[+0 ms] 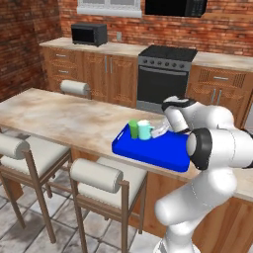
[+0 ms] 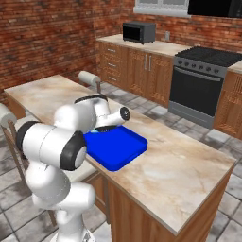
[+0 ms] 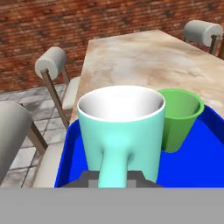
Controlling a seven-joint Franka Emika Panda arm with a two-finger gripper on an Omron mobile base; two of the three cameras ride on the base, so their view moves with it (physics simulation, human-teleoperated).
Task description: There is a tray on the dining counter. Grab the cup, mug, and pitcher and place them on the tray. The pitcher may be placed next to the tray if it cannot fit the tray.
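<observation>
The blue tray (image 1: 148,154) lies on the beige dining counter (image 1: 54,118), near its front edge. On the tray's far left part the green cup (image 1: 133,129) stands upright, and the pale teal mug (image 1: 145,130) is right beside it. In the hand view the mug (image 3: 120,127) is closest, with the cup (image 3: 179,117) just behind it on the right and the tray (image 3: 205,157) beneath. My gripper (image 3: 113,177) is shut on the mug's handle, and it reaches in from the right (image 1: 159,131). I cannot tell whether the mug's base touches the tray. The pitcher is out of view.
Two padded stools (image 1: 96,175) (image 1: 12,146) stand along the counter's front. A third stool's padded backrest shows at the counter's far edge. Bare marble (image 2: 179,165) stretches right of the tray (image 2: 118,151). A stove (image 1: 163,74) and a microwave (image 1: 89,33) line the brick wall.
</observation>
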